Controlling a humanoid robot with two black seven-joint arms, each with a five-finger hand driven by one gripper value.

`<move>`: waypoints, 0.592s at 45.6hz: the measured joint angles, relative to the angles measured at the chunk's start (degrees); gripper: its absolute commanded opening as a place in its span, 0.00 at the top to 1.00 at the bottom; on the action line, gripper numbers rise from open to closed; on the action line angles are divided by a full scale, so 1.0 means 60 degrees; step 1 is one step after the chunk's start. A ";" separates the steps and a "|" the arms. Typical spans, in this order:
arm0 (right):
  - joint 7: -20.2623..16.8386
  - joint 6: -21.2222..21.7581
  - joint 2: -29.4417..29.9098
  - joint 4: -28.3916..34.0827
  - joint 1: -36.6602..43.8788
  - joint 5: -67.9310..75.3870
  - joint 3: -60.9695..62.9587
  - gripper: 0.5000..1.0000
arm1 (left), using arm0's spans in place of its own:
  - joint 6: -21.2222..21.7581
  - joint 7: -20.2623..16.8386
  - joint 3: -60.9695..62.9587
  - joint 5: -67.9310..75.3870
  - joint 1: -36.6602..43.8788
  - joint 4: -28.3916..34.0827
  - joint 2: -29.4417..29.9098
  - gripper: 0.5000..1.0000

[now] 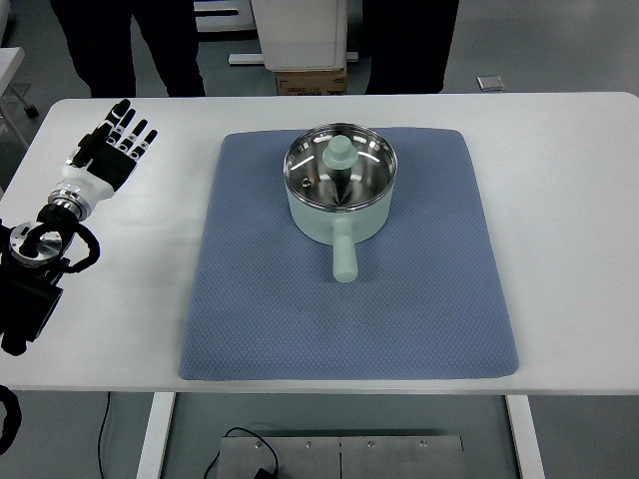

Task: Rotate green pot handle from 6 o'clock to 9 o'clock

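The green pot sits on the far half of the blue mat, handle pointing near, while the left hand rests spread on the white surface, well apart.

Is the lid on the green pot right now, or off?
On. The glass lid sits level inside the green pot rim, its green knob centred on top.

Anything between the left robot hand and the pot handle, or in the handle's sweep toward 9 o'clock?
Nothing visible. Only bare table and blue mat lie between the left robot hand and the pot handle; the sweep is clear mat.
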 measured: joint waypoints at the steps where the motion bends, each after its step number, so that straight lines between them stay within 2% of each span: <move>1: 0.0000 0.0000 0.0000 0.0000 0.0000 0.0000 0.0000 0.00 | 0.0002 0.0002 0.0000 -0.0001 0.0010 0.0000 0.0000 0.00; 20: 0.0001 -0.0003 0.0000 0.0000 0.0000 0.0003 0.0000 0.00 | 0.0185 0.0002 0.0098 0.0563 -0.0257 -0.0009 0.0106 0.00; 27: 0.0000 -0.0003 0.0000 0.0000 0.0000 0.0002 0.0000 0.00 | 0.0206 0.0009 0.0115 0.1430 -0.0775 -0.0594 0.0208 0.00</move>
